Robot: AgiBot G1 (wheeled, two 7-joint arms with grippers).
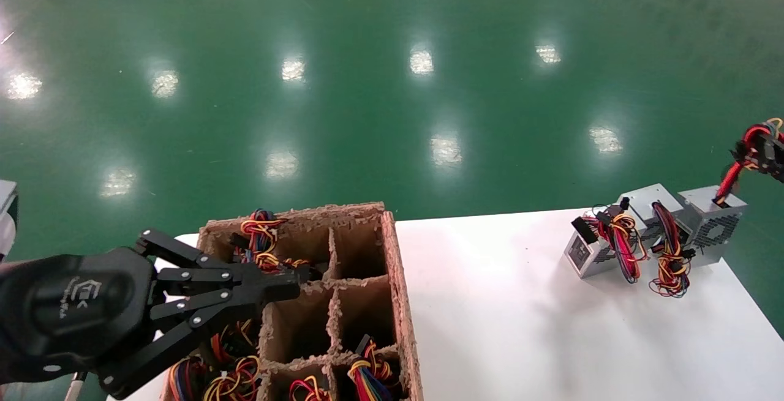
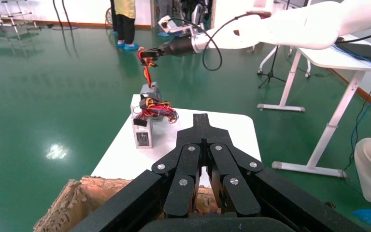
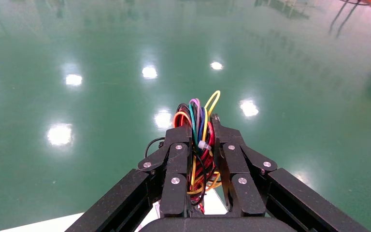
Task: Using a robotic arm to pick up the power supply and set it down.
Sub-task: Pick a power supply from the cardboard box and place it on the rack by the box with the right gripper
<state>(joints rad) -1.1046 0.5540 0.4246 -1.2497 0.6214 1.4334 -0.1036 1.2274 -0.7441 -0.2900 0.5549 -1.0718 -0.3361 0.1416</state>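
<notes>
Both right end effector [image 3: 202,145] jaws clamp wires [image 3: 198,118] (power supply's).

The black multi-link right gripper [image 1: 773,155] is cut by the head view's edge; the brown cardboard divider box [image 1: 401,303] runs off its bottom.

- Setting: an industrial workshop or robotics test hall.
- Floor: a glossy green coated floor [image 1: 367,113] of the factory type, reflecting rows of ceiling lights.
- Work surface: a plain white table [image 1: 520,327] standing on that open floor.
- Stock: a cardboard box with dividers [image 1: 343,291] holding wired units, and three metal power supplies [image 1: 655,229] lined up on the table.
- Surroundings, left wrist view: white desks on metal legs [image 2: 333,87], a metal rack [image 2: 9,19] by the wall, loose cables, and people standing [image 2: 124,19] in blue shoe covers.
</notes>
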